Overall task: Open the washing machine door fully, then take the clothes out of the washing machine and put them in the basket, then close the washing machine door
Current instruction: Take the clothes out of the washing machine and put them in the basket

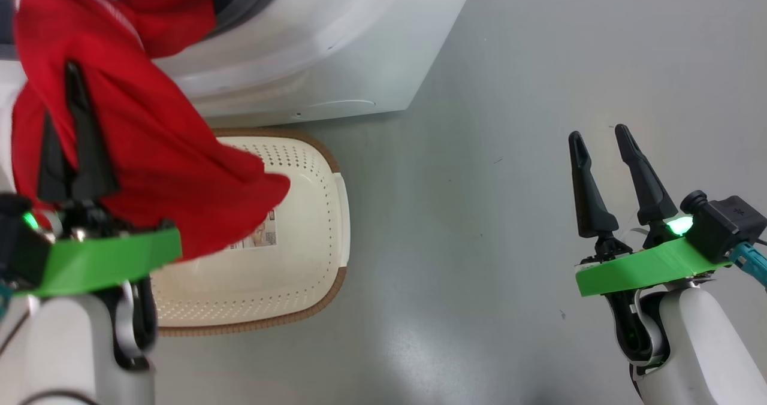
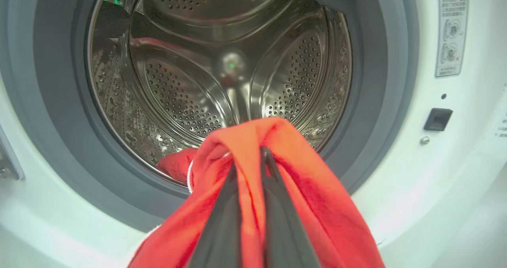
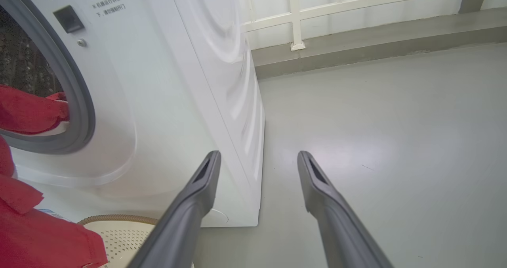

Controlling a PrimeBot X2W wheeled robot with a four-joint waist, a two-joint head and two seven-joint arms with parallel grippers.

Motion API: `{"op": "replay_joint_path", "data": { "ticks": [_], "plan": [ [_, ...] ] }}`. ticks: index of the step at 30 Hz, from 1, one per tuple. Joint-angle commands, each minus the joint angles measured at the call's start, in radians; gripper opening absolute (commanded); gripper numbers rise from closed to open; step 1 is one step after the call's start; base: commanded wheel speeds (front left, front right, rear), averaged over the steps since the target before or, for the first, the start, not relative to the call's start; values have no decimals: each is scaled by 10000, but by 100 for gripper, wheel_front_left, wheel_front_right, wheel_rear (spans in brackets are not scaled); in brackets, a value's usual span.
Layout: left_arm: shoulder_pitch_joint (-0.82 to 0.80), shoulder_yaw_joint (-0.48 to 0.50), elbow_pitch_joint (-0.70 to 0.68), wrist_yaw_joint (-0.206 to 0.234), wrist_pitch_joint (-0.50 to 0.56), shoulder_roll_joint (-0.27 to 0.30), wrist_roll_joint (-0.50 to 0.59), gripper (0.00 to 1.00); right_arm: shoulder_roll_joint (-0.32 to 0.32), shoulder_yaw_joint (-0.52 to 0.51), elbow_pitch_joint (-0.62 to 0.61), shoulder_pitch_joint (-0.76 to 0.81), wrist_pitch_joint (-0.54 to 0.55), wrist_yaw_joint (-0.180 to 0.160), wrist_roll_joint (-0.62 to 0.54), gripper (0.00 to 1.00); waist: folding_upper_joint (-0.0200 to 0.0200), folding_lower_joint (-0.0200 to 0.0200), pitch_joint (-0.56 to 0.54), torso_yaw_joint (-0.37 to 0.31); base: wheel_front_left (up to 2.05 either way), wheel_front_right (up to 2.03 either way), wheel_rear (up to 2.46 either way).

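the washing machine [image 1: 335, 51] is a big white glossy box with rounded pressed panels. its perforated steel drum [image 2: 186, 101] gleams inside a smooth grey rubber gasket [image 2: 59, 121], and the mouth is uncovered. smooth grey floor [image 1: 479, 243] spreads wide to the machine's right.

the clothes [image 1: 150, 153], soft creased bright red fabric, lie with one end on the gasket's lower lip and drape down above the basket [image 1: 340, 225]. whether they touch it i cannot tell. the basket is a cream perforated plastic rounded rectangle with a brown woven-look rim. it stands on the floor just before the machine's base, and its paper label [image 1: 263, 237] is half covered.

the left gripper [image 2: 249, 161] is clenched on a fold of the red fabric, in front of the drum mouth. the right gripper [image 1: 598, 132] hangs over the floor, fingers spread and holding nothing, apart from the machine.
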Motion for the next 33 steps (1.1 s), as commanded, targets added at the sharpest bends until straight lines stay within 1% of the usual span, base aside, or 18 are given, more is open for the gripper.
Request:
{"op": "replay_joint_path", "data": {
  "ticks": [1,4,7,10,14,19,33],
  "plan": [
    [549,168,-558,126,-46,127,-51,0,-38,211,-210,324,-63,65,-107,100,-1,-1,-3,-20,0,0,0],
    [1128,-62,-658,263,-47,109,-274,0,-42,237,-204,323,-63,65,-97,100,-1,-1,-4,-43,0,0,0],
    [1564,-394,-422,498,-47,105,-426,0,-40,279,-193,330,-63,65,-89,100,-1,-1,12,-70,0,0,0],
    [1700,-521,-85,680,-47,104,-725,0,-38,295,-194,308,-63,65,-73,100,-1,-1,57,-83,0,0,0],
    [1689,-634,346,749,-47,103,-779,0,-37,298,-213,287,-63,65,-68,100,-1,-1,136,-97,0,0,0],
    [1428,-506,1777,574,-47,102,-927,0,-31,350,-258,201,-63,65,-43,100,-1,-1,344,-226,0,0,0],
    [-572,-346,5638,194,-47,101,-376,0,-1,255,-418,-124,-63,65,30,100,-1,-1,1329,-487,0,0,0]
  ]
}}
